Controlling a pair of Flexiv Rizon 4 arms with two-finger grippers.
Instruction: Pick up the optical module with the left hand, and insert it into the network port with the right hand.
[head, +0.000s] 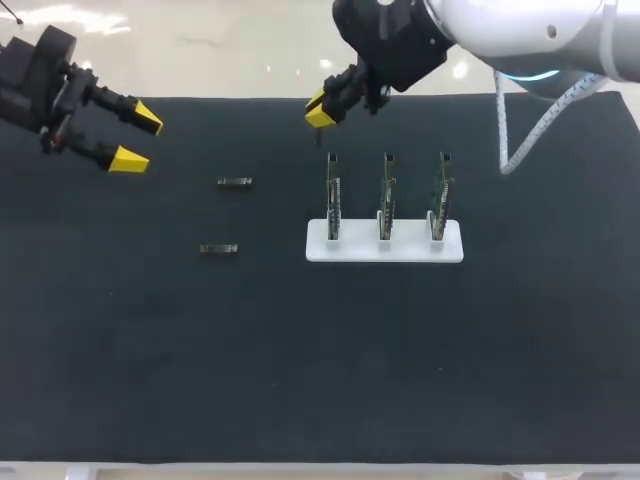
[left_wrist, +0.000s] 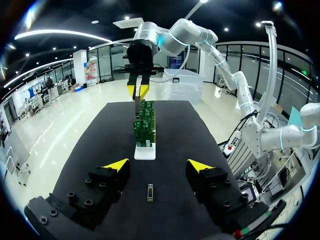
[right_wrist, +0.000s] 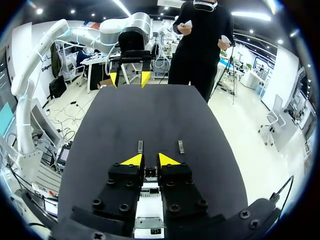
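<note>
In the head view, the left jaws were held released over the bench's (head: 300, 380) far left corner, grasping nothing. The right jaws were poised, tips close together, behind the white stand (head: 384, 246) of three circuit boards (head: 387, 195). A farther loose module (head: 234, 182) and a nearer loose module (head: 218, 248) were laid flat left of the stand.

In the left wrist view, the right jaws were seen clenched on a held optical module (left_wrist: 137, 105) hanging above the boards.

In the right wrist view, the held optical module (right_wrist: 150, 173) was gripped from both sides.
</note>
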